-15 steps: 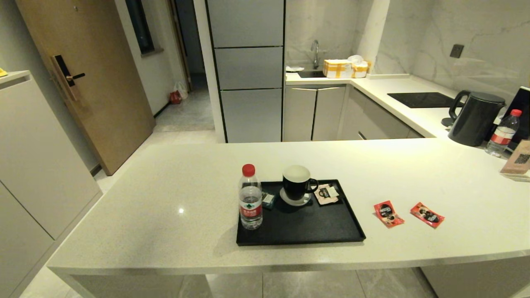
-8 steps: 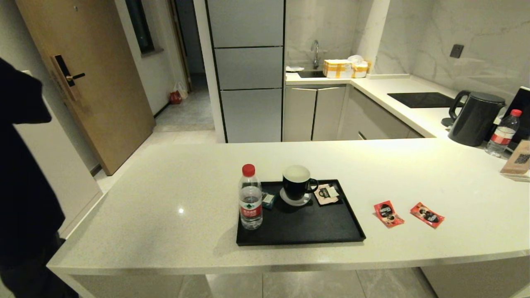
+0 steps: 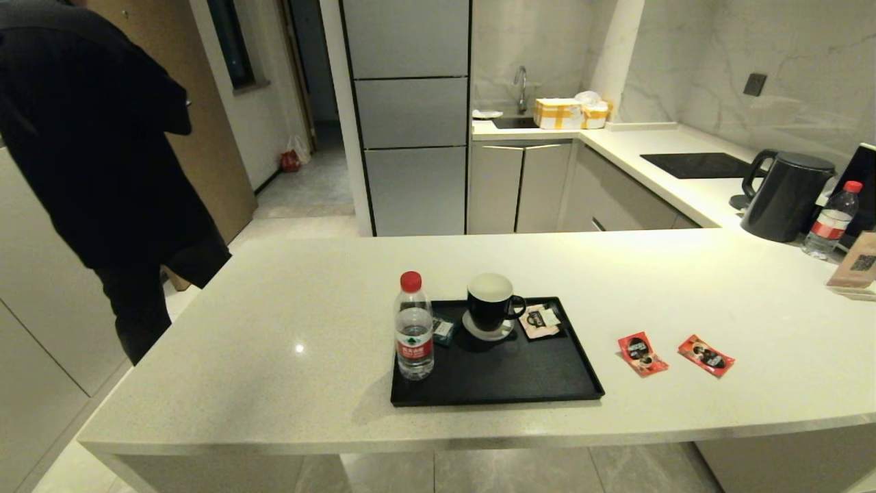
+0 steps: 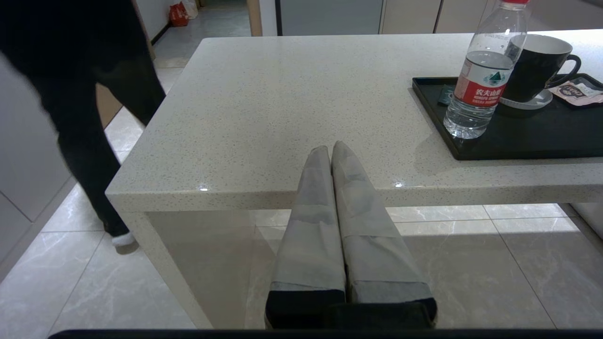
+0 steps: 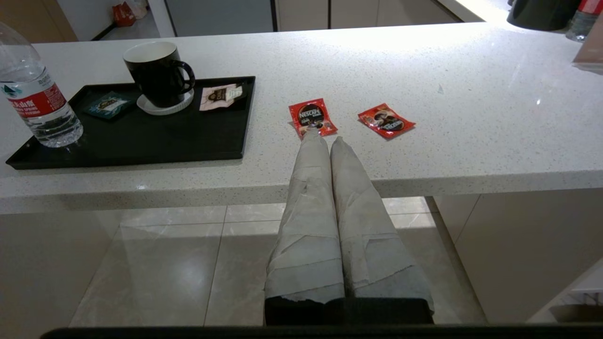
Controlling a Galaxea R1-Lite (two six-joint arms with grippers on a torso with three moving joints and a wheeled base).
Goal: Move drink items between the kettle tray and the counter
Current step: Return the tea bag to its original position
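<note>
Two red foil sachets lie flat on the counter point(image 3: 684, 287) to the right of the kettle tray point(image 3: 534, 383): one sachet point(image 3: 641, 353) point(image 5: 312, 117) nearer the tray, the other sachet point(image 3: 705, 355) point(image 5: 386, 120) further right. The black tray point(image 5: 141, 141) carries a water bottle point(image 3: 414, 326), a black mug point(image 3: 491, 305) on a white coaster, a cream sachet point(image 3: 540, 320) and a small teal packet point(image 3: 443, 331). Neither arm shows in the head view. My left gripper point(image 4: 330, 149) hangs shut and empty short of the counter's front edge, left of the tray. My right gripper point(image 5: 325, 139) is shut and empty, short of the counter edge in front of the nearer red sachet.
A person in black point(image 3: 109, 157) stands at the counter's far left end. A black kettle point(image 3: 787, 195), a second bottle point(image 3: 831, 220) and a card stand point(image 3: 855, 267) sit at the far right. A black hob point(image 3: 698, 164) and a sink point(image 3: 517, 122) are on the back worktop.
A person in black has walked in from the left edge and now stands by the counter's left end. Tray, sachets and both grippers have not moved.
</note>
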